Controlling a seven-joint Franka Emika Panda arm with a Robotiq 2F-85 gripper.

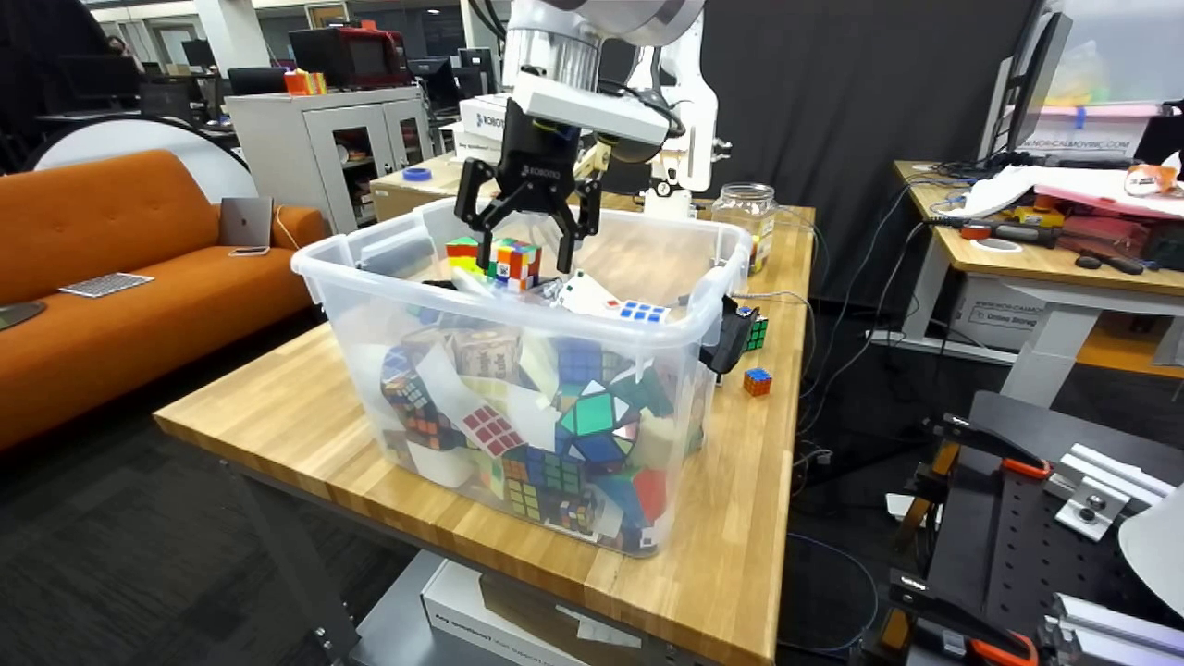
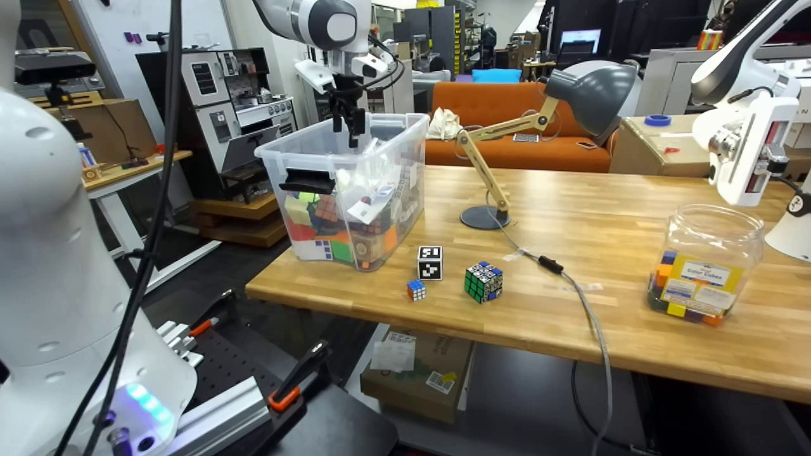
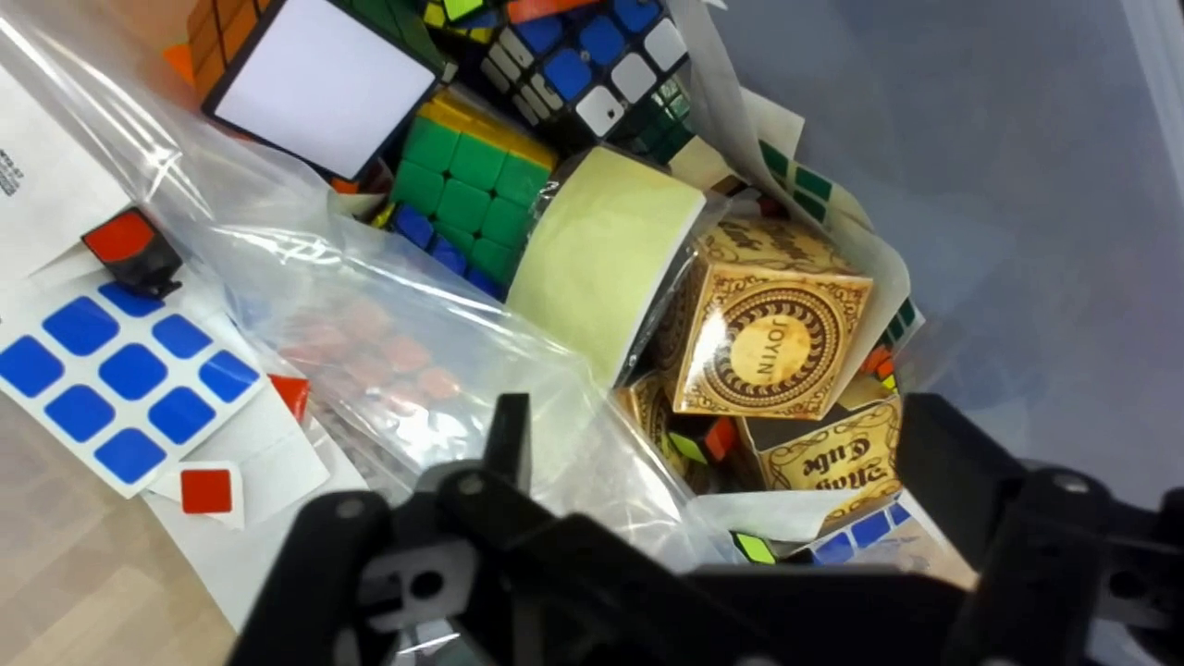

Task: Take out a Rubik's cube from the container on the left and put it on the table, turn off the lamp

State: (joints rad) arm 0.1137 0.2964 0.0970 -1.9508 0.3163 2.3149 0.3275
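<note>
The container [image 1: 518,316], a translucent tub with a whitish rim, stands on the wooden table [image 1: 731,518], packed with puzzle cubes, boxes and papers. My gripper [image 1: 524,263] points down over the tub's mouth, its fingers apart with nothing between them. In the wrist view, a green-faced Rubik's cube [image 3: 467,190] and a blue-and-white one [image 3: 601,65] lie beyond the fingertips; a brown JOYIN box [image 3: 768,342] is closer. Clear plastic film [image 3: 416,314] covers part of the pile. The grey lamp [image 2: 592,95] has a wooden arm; whether it is lit, I cannot tell.
Beside the tub on the table sit a small cube [image 2: 416,290], a marker cube [image 2: 430,263] and a larger cube [image 2: 483,282]. A plastic jar [image 2: 706,266] stands farther along. The lamp's cable carries an inline switch [image 2: 550,265]. A second white arm [image 2: 747,133] is nearby.
</note>
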